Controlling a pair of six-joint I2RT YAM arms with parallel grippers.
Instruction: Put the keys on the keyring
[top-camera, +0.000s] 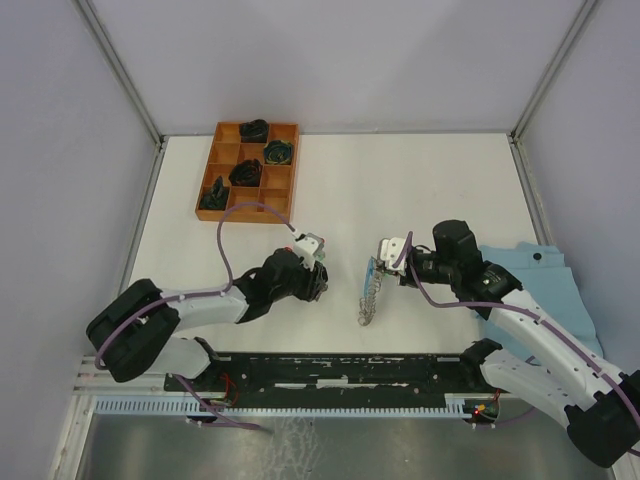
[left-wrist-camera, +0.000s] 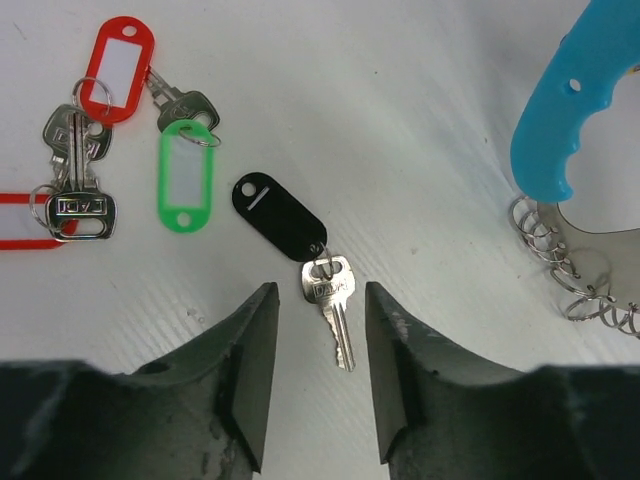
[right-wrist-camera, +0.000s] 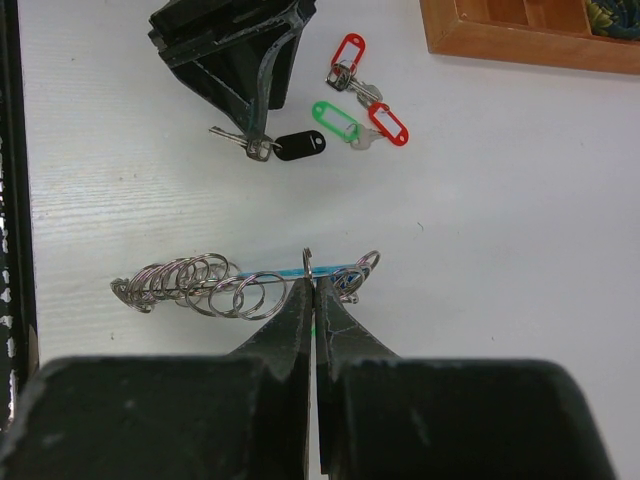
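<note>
In the left wrist view my left gripper (left-wrist-camera: 320, 340) is open, its fingers on either side of a silver key (left-wrist-camera: 333, 300) joined to a black tag (left-wrist-camera: 280, 217); I cannot tell if they touch it. A green tag (left-wrist-camera: 186, 176) and a red tag (left-wrist-camera: 121, 68) with more keys lie further out. My right gripper (right-wrist-camera: 313, 282) is shut on a ring of the keyring (right-wrist-camera: 190, 285), a row of silver rings with a light-blue sleeve (left-wrist-camera: 570, 100). From above, the keyring (top-camera: 369, 295) hangs from the right gripper (top-camera: 385, 262), close to the right of the left gripper (top-camera: 318, 275).
A wooden compartment tray (top-camera: 293, 170) with dark objects stands at the back left; its corner shows in the right wrist view (right-wrist-camera: 520, 45). A light-blue cloth (top-camera: 540, 285) lies under the right arm. A second red tag (right-wrist-camera: 388, 122) lies beside the green one.
</note>
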